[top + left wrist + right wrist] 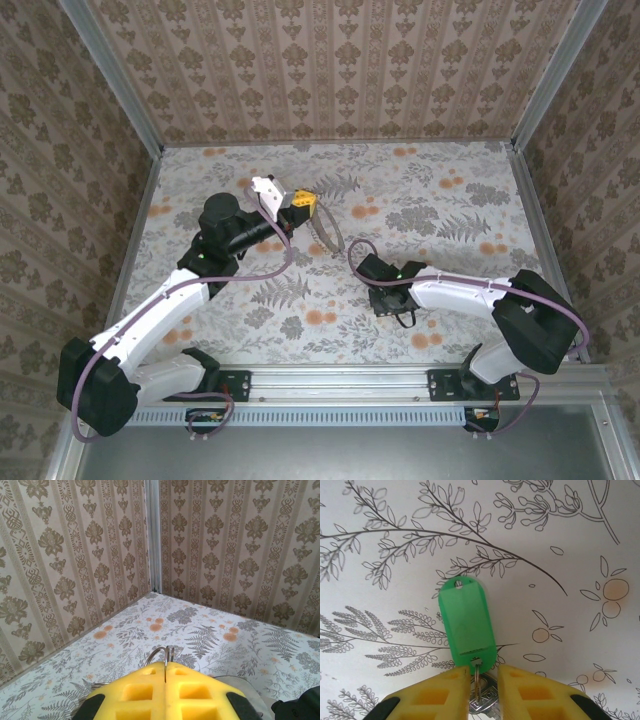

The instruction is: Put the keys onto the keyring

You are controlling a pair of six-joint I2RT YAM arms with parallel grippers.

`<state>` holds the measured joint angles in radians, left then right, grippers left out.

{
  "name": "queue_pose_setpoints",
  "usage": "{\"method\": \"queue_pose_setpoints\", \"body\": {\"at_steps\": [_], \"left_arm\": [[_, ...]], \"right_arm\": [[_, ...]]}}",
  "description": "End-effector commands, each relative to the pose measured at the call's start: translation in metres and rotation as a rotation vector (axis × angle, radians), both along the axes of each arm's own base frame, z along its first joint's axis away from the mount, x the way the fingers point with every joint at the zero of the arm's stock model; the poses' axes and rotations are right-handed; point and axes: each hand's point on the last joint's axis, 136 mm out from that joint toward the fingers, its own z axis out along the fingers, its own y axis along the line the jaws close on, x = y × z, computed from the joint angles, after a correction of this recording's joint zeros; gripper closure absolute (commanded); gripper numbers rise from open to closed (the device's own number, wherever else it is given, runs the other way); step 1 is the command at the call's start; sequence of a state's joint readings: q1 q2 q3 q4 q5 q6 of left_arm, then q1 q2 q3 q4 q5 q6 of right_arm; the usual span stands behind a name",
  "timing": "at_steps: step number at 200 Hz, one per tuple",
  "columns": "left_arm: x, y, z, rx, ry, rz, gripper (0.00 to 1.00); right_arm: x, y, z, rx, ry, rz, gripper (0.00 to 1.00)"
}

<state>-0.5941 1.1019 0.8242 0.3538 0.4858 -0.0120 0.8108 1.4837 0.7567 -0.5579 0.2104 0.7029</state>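
Now, left tool (165,666): closed on the keyring (156,654), thin wire pinched between yellow fingers, above the surface (215,635).
Right tool (483,674): fingers close beside the silvery key (481,700); grip cannot be told.
Green tag (466,622): juts beyond the fingertips, over the surface.

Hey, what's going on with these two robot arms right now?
The left gripper has its fingers shut on the thin keyring, holding it over the floral table. The right gripper is down at the tabletop with its fingers on either side of the green-tagged key. Whether they actually grip it is unclear. The key is not on the ring yet.
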Motion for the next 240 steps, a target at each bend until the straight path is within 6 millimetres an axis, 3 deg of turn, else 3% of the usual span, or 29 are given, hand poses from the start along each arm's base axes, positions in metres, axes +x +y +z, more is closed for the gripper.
{"method": "queue_pose_setpoints", "body": {"at_steps": [1,53,76,104,170,195,214,240], "left_arm": [[-0.005,0.002,0.021,-0.064,-0.047,-0.015,1.00],[-0.005,0.002,0.021,-0.063,-0.044,-0.016,1.00],[-0.005,0.002,0.021,-0.063,-0.046,-0.015,1.00],[-0.004,0.001,0.019,-0.061,-0.040,-0.018,1.00],[-0.006,-0.005,0.021,-0.057,-0.026,-0.052,1.00],[-0.005,-0.007,0.023,-0.054,-0.020,-0.060,1.00],[-0.004,-0.008,0.024,-0.052,-0.018,-0.060,1.00],[-0.002,-0.011,0.023,-0.051,-0.013,-0.066,1.00]], "right_arm": [[-0.004,-0.008,0.000,-0.033,-0.005,0.010,0.78],[-0.003,-0.006,0.002,-0.027,-0.012,0.014,0.86],[-0.003,-0.006,0.006,-0.023,-0.018,0.019,1.00],[0.004,-0.007,0.023,-0.010,-0.058,0.031,1.00],[0.050,0.024,0.133,0.424,-0.358,0.195,1.00],[0.056,0.035,0.176,0.630,-0.459,0.290,1.00],[0.066,0.017,0.173,0.572,-0.423,0.241,1.00],[0.063,0.025,0.179,0.661,-0.456,0.290,1.00]]}}
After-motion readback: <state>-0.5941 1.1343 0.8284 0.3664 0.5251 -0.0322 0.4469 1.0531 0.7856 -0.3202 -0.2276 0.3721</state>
